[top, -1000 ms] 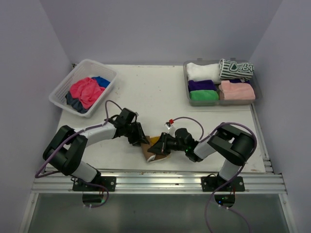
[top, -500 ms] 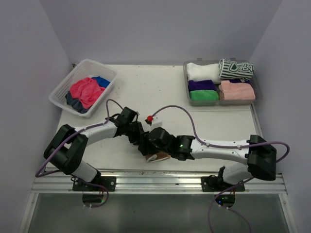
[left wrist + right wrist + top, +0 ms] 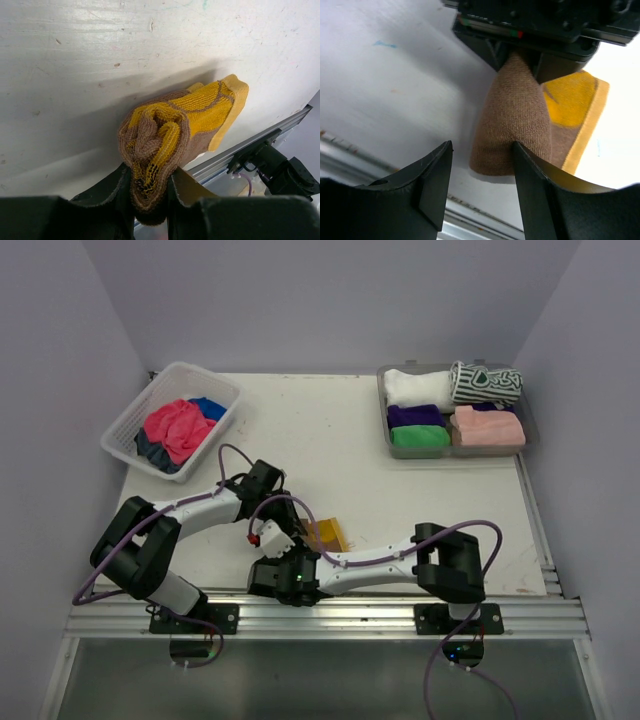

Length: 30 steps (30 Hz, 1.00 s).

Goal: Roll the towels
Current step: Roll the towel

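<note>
White bench (image 3: 330,440) carries one rolled yellow-and-brown towel (image 3: 180,125) near its front edge. The left jaws are closed narrow on the roll's brown end. The right jaws stand wide at the opposite end, gripping nothing.

White lattice plastic basket (image 3: 122,424) at the far left of the off-white tabletop (image 3: 320,430). Shallow grey plastic tray (image 3: 530,437), divided into compartments, at far right. Ribbed aluminium rail (image 3: 330,618) along the near edge.
</note>
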Tool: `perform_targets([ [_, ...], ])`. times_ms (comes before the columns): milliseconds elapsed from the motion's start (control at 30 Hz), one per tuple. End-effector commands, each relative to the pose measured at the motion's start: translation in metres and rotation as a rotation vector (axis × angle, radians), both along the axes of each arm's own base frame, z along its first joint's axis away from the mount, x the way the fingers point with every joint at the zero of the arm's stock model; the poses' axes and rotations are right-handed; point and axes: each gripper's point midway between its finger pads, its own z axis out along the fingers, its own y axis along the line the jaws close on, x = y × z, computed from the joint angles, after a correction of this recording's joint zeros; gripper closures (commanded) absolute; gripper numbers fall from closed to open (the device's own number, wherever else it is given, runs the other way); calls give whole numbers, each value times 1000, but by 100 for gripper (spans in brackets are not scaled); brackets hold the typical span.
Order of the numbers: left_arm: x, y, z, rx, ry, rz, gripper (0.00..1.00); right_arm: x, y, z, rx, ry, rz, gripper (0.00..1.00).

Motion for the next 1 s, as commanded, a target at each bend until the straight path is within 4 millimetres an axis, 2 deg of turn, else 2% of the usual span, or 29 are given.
perform_targets([
  [0,3,-2,7,3,-9,7,80,20,-15,14,-97,-151,-74,45],
  [33,3,-1,7,6,-9,10,80,21,-18,9,-128,-170,-85,46],
  [100,2,0,7,7,-6,14,80,26,-22,17,-149,-225,-120,46],
  [133,3,0,7,7,-8,18,80,26,-23,14,-169,-237,-122,46],
  [333,3,0,7,7,-5,20,80,27,-22,15,-192,-276,-132,44],
  [500,2,0,4,13,5,22,80,17,-13,43,-133,-324,-98,45],
  [600,2,0,3,14,5,20,80,16,-10,53,-120,-345,-88,43],
  [700,3,0,4,10,5,22,80,17,-9,49,-138,-347,-80,37],
  [967,1,1,4,15,6,24,80,18,-12,6,-208,-304,-88,35],
])
